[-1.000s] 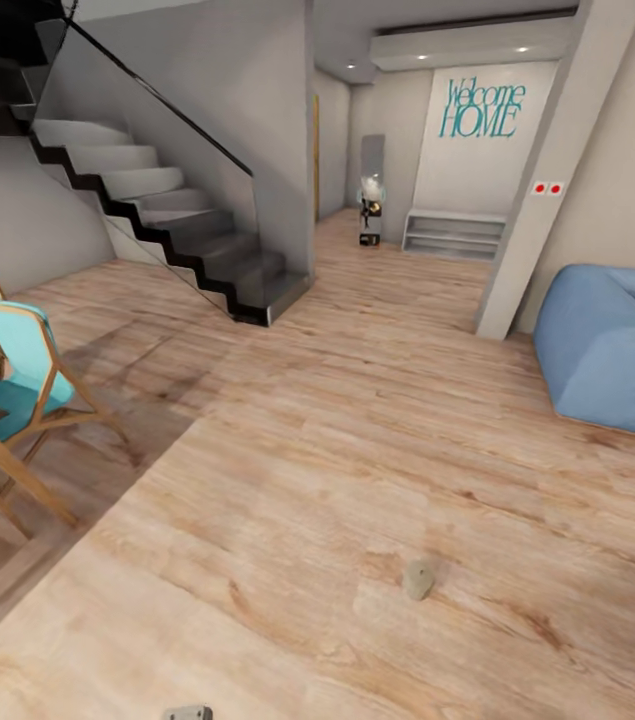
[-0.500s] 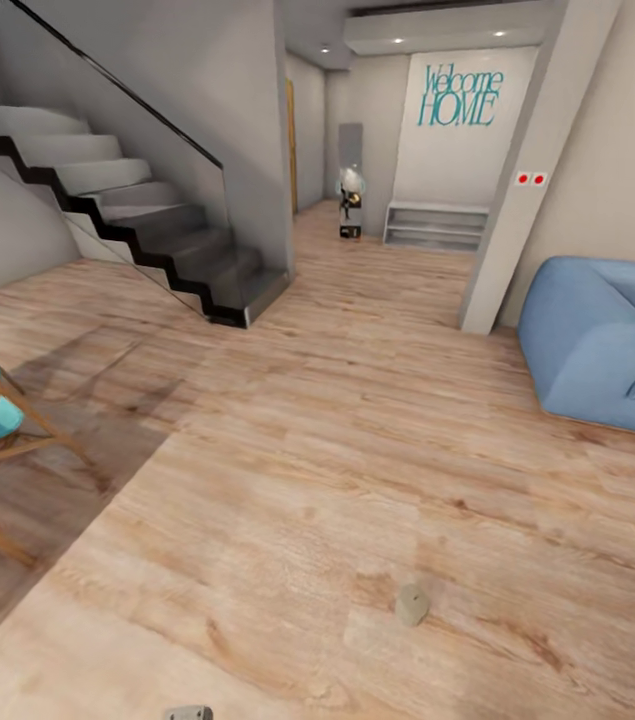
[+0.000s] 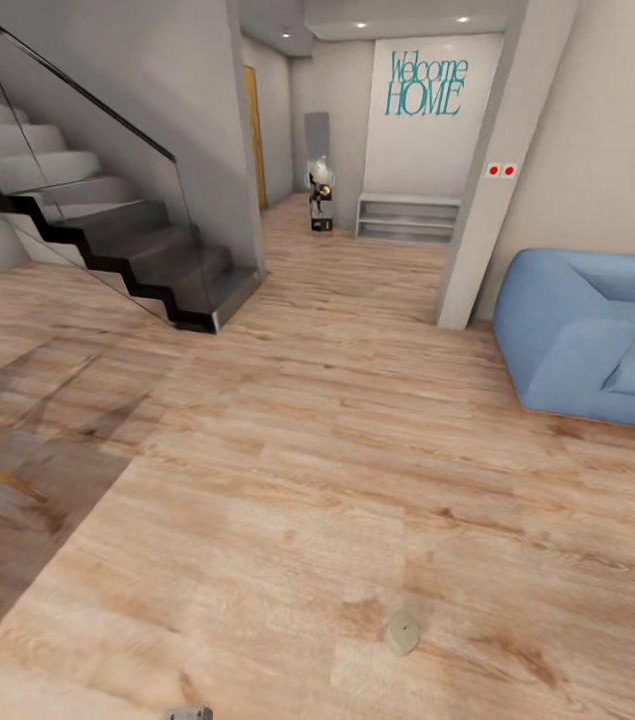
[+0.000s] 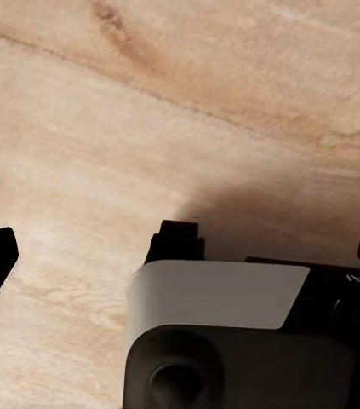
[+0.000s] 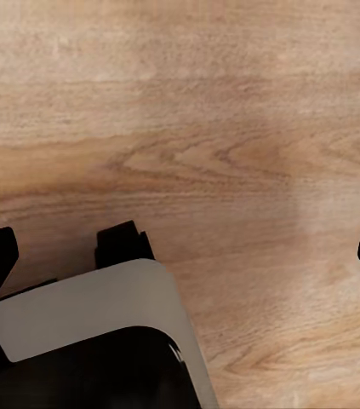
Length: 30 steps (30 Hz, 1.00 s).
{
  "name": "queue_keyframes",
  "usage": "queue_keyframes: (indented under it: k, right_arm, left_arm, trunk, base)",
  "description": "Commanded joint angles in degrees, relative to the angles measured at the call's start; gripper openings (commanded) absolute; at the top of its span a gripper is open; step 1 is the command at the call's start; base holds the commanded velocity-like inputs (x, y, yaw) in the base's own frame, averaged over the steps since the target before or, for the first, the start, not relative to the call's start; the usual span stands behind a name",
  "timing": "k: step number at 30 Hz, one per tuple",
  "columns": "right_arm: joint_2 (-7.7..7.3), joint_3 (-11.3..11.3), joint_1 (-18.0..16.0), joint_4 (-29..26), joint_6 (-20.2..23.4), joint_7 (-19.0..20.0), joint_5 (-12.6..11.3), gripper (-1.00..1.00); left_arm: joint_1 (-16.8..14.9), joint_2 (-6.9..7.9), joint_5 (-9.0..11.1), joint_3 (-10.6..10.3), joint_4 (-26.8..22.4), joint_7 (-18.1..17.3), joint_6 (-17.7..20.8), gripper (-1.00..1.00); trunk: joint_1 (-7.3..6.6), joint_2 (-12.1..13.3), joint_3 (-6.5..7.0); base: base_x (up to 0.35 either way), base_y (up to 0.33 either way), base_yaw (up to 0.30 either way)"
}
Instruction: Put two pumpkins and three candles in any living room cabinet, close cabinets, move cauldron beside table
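Both sets of jaws, left gripper and right gripper, stand spread over bare wood floor; blue sofa sits beside staircase hallway.

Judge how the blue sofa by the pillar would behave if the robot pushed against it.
The blue sofa looks bulky and sits low and wide on the wood floor, so it would probably resist a push and scarcely tip. Its rounded, cushioned surfaces suggest it would dent under contact instead of sliding cleanly. On smooth planks it might scoot slightly, if at all.
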Motion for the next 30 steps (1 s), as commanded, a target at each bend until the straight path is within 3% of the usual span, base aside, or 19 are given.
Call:
queue_keyframes:
  k: [1, 22, 30]
  right_arm:
    - [0.0, 0.0, 0.01, -0.02, 0.0, -0.01, 0.02, 1.0]
    - [-0.13, 0.24, 0.03, -0.25, 0.08, 0.16, 0.79, 1.0]
    - [-0.07, 0.17, 0.03, -0.5, 0.19, 0.22, 0.79, 1.0]
  left_arm:
    - [0.01, 0.0, 0.0, 0.0, 0.0, -0.01, 0.0, 1.0]
    - [0.0, -0.09, -0.01, -0.09, 0.0, 0.0, 0.18, 1.0]
    - [-0.05, -0.22, -0.02, 0.05, -0.5, 0.07, -0.21, 1.0]
  trunk:
    - [0.0, 0.0, -0.06]
    - [0.0, 0.0, -0.6]
    - [0.0, 0.0, -0.6]
  base:
    - [0.329, 0.0, -0.215]
    - [0.33, 0.0, -0.031]
    - [0.083, 0.0, 0.0]
